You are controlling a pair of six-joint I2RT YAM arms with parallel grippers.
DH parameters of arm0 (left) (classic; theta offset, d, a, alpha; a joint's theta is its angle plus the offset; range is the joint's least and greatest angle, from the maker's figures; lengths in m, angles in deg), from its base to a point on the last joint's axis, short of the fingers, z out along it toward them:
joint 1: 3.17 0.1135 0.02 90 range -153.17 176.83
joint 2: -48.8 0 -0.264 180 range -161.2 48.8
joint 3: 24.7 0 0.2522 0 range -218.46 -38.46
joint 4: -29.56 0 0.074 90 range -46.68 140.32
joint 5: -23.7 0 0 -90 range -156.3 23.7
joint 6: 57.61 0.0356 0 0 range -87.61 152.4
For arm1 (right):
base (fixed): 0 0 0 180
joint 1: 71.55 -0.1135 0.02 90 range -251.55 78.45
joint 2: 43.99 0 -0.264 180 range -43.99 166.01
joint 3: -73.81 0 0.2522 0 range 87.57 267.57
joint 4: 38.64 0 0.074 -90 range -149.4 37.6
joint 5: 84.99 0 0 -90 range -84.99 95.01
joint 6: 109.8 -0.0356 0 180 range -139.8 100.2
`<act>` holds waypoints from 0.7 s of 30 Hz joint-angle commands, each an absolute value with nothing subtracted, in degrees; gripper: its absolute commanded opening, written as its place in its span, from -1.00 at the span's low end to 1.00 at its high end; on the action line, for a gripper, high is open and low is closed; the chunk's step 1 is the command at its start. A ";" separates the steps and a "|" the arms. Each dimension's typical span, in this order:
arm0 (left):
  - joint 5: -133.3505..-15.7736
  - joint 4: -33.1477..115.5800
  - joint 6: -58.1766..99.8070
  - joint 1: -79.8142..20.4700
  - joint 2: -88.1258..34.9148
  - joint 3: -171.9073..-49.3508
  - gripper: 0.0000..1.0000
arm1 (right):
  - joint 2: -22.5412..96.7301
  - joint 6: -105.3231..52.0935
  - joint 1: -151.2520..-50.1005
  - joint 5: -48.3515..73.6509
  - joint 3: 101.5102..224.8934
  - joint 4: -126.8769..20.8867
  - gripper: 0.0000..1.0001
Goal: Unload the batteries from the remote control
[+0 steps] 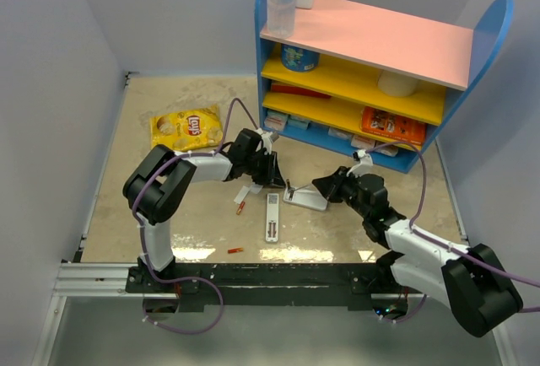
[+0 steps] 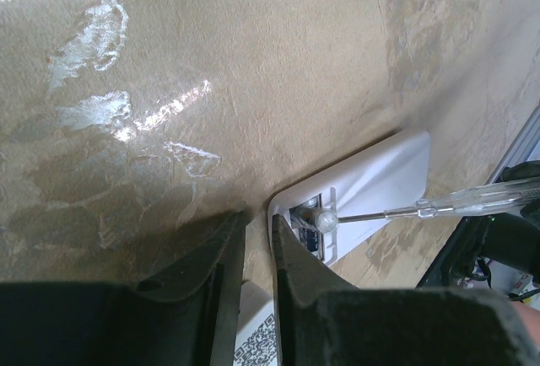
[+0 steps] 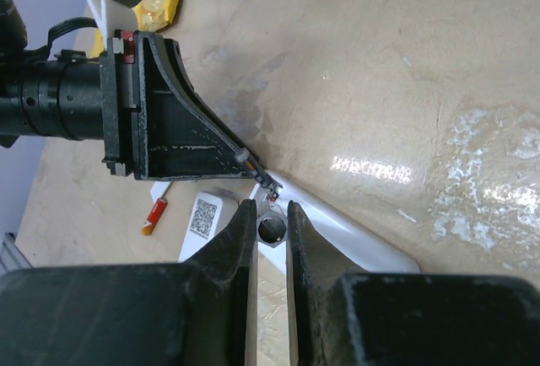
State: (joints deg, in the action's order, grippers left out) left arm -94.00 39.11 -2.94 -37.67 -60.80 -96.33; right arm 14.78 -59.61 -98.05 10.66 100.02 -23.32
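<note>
Lying flat on the bench (image 1: 169, 206) between the two arms, the remote control (image 1: 272, 217) points its long side away from the arm bases. Its back faces up, with an open battery compartment toward the near end and a small code label near the far end. One red-orange battery (image 1: 241, 207) lies loose on the bench just left of the remote control. A second battery (image 1: 235, 250) lies apart from it, close to the rail at the near edge. A small white flat piece (image 1: 251, 191) rests beyond the first battery, near the left claw (image 1: 273, 180).

The left claw hangs over the far end of the remote control, tips down. In its wrist view the fingers (image 2: 215, 265) stand a narrow slit apart. Only bench and white plastic show through the gap, and nothing is gripped.

The right claw (image 3: 270, 207) is closed on a thin clear stick (image 2: 439, 206). The stick reaches across to a wider white slab (image 2: 380, 176) lying just right of the remote control's far end. Its rounded tip sits in an open recess at the end of the slab, right beside the left claw's fingertips.

A yellow chip bag (image 1: 187, 127) lies at the far left, and a blue shelf unit (image 1: 498, 20) stands at the back right.
</note>
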 commanded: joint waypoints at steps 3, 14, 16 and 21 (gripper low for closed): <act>-91.79 39.10 -1.44 -37.54 -62.56 -95.85 -0.52 | 16.04 -51.44 -97.92 15.20 98.91 -19.35 -1.00; -87.84 41.12 -1.79 -37.36 -59.40 -96.55 -0.52 | 9.63 -48.28 -98.00 15.91 106.28 -31.21 -1.00; -85.91 41.56 -1.88 -37.19 -58.26 -96.56 -0.51 | 8.67 -46.97 -98.00 14.69 107.42 -32.88 -1.00; -81.51 42.79 -1.88 -36.92 -53.77 -96.47 -0.44 | 10.41 -45.64 -97.92 15.38 109.01 -33.07 -1.00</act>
